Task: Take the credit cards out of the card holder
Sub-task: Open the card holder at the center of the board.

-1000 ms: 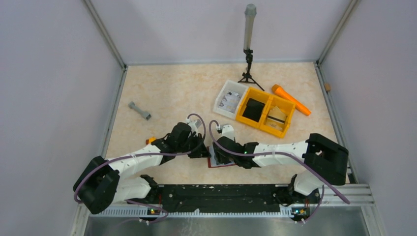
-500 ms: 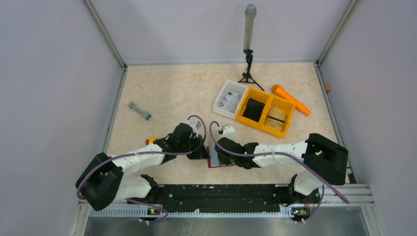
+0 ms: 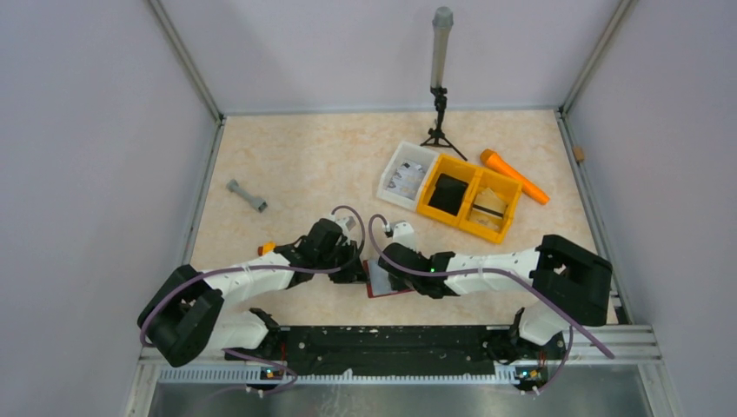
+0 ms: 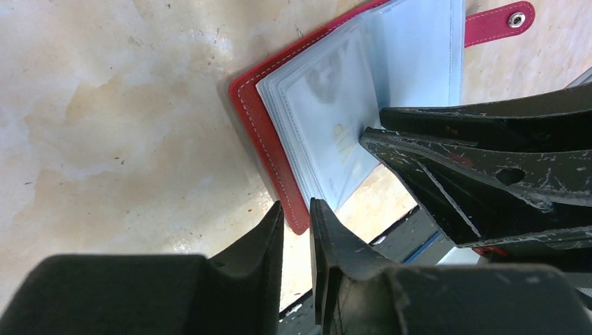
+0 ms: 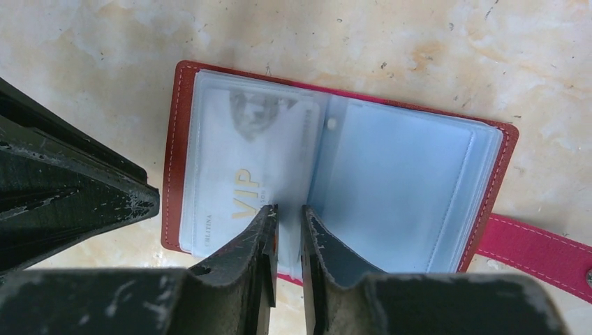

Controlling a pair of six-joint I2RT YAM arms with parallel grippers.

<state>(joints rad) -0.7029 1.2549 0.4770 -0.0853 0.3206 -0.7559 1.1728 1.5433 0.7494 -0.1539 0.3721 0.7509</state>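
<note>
Card holder (image 5: 342, 181): stitched red leather-like cover with glossy clear sleeves, lying open flat on the marbled worktop (image 5: 419, 42) between both hands. In the right wrist view its long axis runs crosswise and the snap tab (image 5: 537, 248) points right. Left hand (image 4: 296, 204): narrow gap, empty. Right hand (image 5: 287, 209): narrow, straddling the sleeve fold; cannot tell whether it grips.

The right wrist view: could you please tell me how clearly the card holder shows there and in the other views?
Right wrist view: card holder evenly lit, credit card VIP print legible but soft behind hazy sleeves. Left wrist view: holder sharp, left fingers dark and featureless. Top external view: it is tiny, largely hidden under the arms.
</note>
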